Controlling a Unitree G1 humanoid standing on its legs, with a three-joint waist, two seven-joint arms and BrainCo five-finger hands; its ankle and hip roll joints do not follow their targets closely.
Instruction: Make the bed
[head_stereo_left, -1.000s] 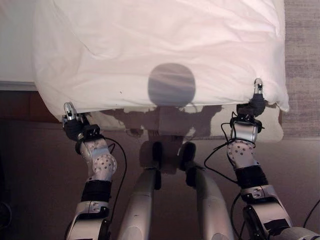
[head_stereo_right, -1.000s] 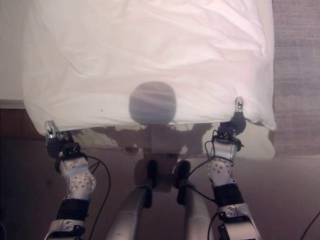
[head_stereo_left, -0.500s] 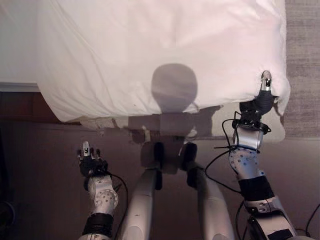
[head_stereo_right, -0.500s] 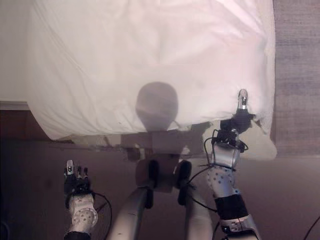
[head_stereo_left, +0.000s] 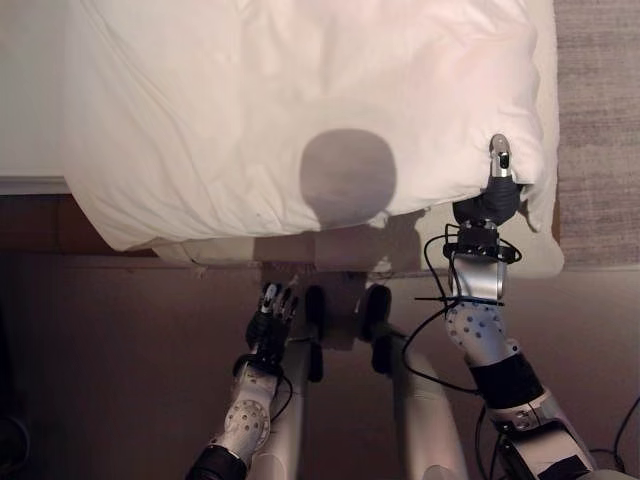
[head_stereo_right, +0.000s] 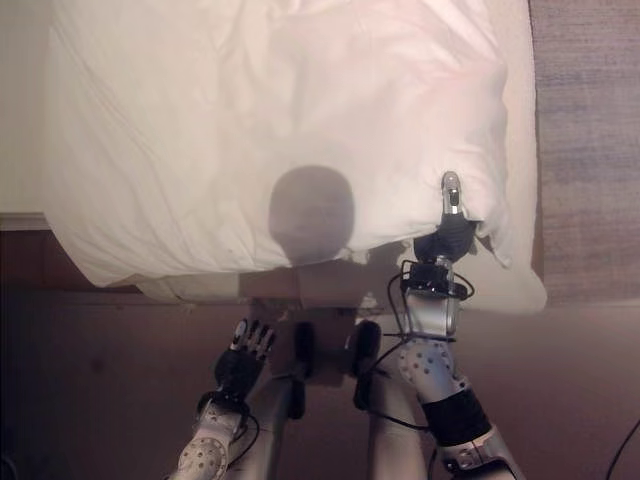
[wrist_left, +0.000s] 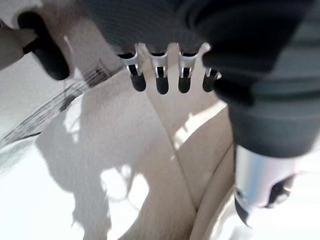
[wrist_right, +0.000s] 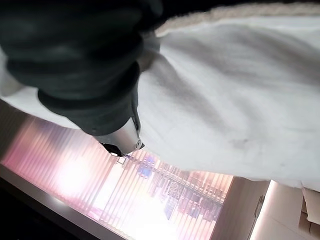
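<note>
the white duvet (head_stereo_left: 300, 110) lies spread over the bed (head_stereo_left: 500, 255). the right hand (head_stereo_left: 488, 203) still grips its near right corner. the left hand (head_stereo_left: 270, 318), released with fingers straight, has dropped away from the left corner toward the floor (head_stereo_left: 110, 360).

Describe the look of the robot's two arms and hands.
Both arms are silver-grey, with dotted round wrist segments and dark bands lower down. The left hand has a dark cover and silver, dark-tipped fingers. The right hand has the same dark ribbed cover, with black cables looping at its wrist.
</note>
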